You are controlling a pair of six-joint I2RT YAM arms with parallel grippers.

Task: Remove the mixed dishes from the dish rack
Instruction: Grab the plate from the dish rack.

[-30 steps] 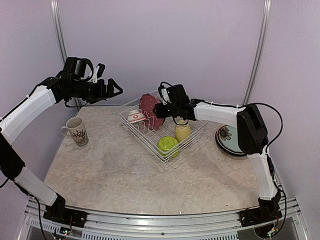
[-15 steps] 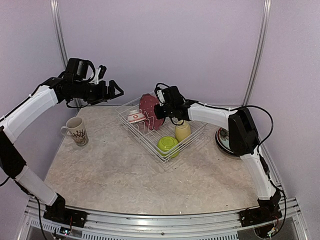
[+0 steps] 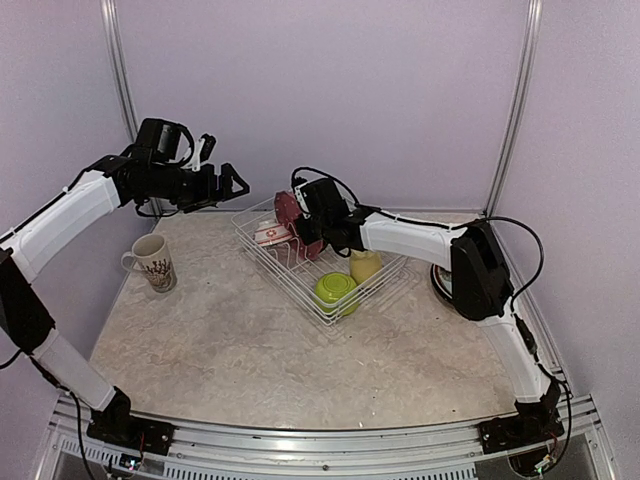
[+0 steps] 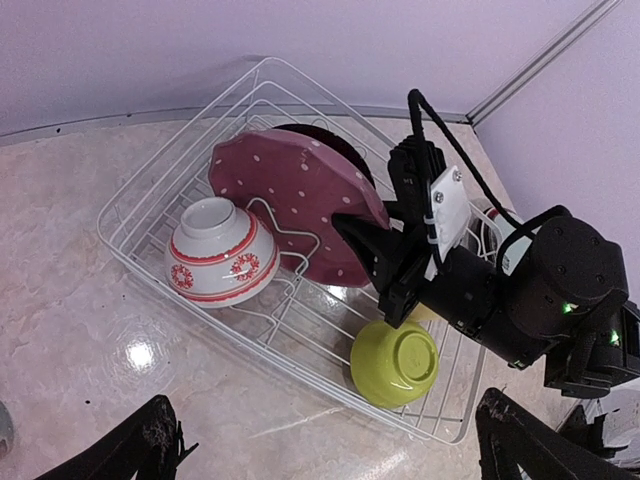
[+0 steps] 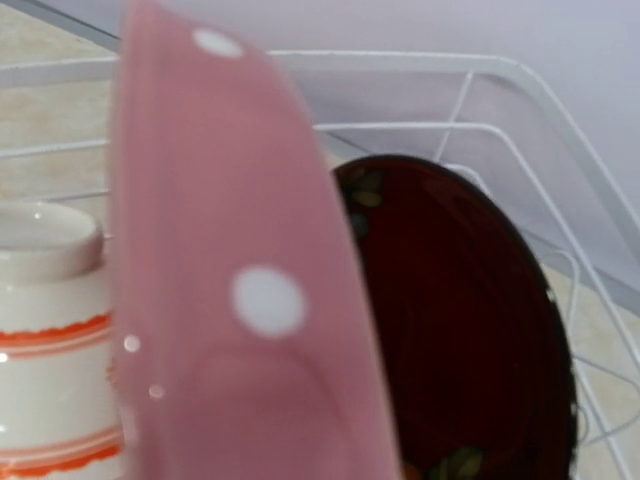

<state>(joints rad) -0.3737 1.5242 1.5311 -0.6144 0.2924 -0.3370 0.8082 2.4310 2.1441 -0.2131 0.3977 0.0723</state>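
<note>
**Kid:** What is on the left?

**Helper:** A cream mug [image 3: 152, 262] with a dark plant picture on it stands on the table [image 3: 250, 360], outside the rack. Above it, the left gripper [image 3: 236, 180] hangs in the air. Its fingers are spread wide and it holds nothing.

**Kid:** Where is the dish rack?

**Helper:** The white wire dish rack [image 3: 281, 272] sits in the middle of the table, toward the back. At its left end, a small white bowl [image 4: 218, 252] with red stripes and red flowers leans among the prongs. Next to it, a pink plate [image 4: 290, 200] with white dots stands on its edge. A dark plate [image 5: 450, 320] stands just behind it.

**Kid:** And the right gripper?

**Helper:** The right gripper [image 4: 362, 245] is at the pink plate's rim. One black finger lies across the plate's front. I cannot tell if the plate is pinched tight.

**Kid:** What else is in the rack?

**Helper:** A lime green bowl [image 4: 395, 362] sits near the front side. A pale yellow cup [image 3: 365, 265] stands just behind it.
</note>
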